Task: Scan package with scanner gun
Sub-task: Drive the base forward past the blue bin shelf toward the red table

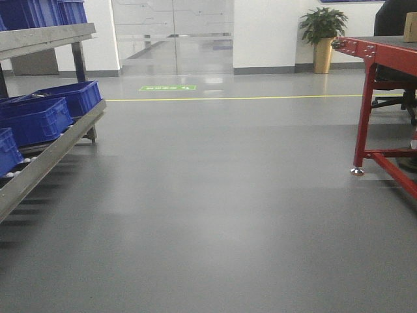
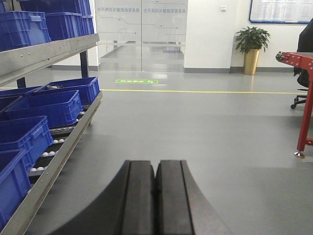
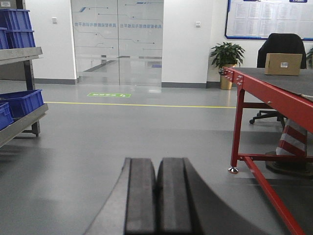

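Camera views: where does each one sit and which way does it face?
Exterior front-facing: low, near the floor, facing the glass doors; no robot parts show.
Left wrist: behind the shut left gripper, facing forward, blue-bin rack at left.
Right wrist: behind the shut right gripper, facing forward, red table with a cardboard box at right.
Shared: all three see the doors, yellow floor line and potted plant.

A: What sort of place was it?
B: A warehouse floor — blue bins (image 2: 46, 105) sat on a roller rack (image 2: 58, 161), and a red bench (image 3: 274, 95) carried a box (image 3: 283, 63).
A: Anything else?
B: A yellow line (image 1: 247, 98) crossed the grey floor (image 1: 208, 215), and glass doors (image 3: 117, 41), a noticeboard (image 3: 269, 19) and a plant (image 3: 227, 53) gave it an office edge.
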You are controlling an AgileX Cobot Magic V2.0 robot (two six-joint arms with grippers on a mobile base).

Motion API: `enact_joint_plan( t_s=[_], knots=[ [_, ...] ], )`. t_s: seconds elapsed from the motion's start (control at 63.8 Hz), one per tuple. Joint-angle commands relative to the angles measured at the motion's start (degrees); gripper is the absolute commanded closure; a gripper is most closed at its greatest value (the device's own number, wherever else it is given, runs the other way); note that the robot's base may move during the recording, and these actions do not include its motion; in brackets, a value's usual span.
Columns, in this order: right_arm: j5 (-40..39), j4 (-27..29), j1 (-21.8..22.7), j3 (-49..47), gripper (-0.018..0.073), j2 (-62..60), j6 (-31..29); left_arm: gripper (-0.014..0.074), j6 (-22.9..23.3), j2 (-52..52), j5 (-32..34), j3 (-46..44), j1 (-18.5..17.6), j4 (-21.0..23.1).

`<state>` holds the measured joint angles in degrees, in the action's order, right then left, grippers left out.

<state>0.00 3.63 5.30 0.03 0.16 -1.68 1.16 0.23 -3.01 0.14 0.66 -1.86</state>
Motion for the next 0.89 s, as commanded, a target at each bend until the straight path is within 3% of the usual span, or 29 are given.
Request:
enact_joint_plan(
  t_s=[0.0,0.878],
  knots=[
    [-0.92,-0.05,0.21,-0.03,0.0727,-0.16,-0.18,0.0708,-0.16,-0.23,1.0,-0.14,-0.31,0.31],
    [-0.92,-0.05,0.21,-0.03,0.0727,-0.16,-0.18,0.0708,-0.16,-0.23,1.0,-0.14,-0.31,0.31]
  ],
)
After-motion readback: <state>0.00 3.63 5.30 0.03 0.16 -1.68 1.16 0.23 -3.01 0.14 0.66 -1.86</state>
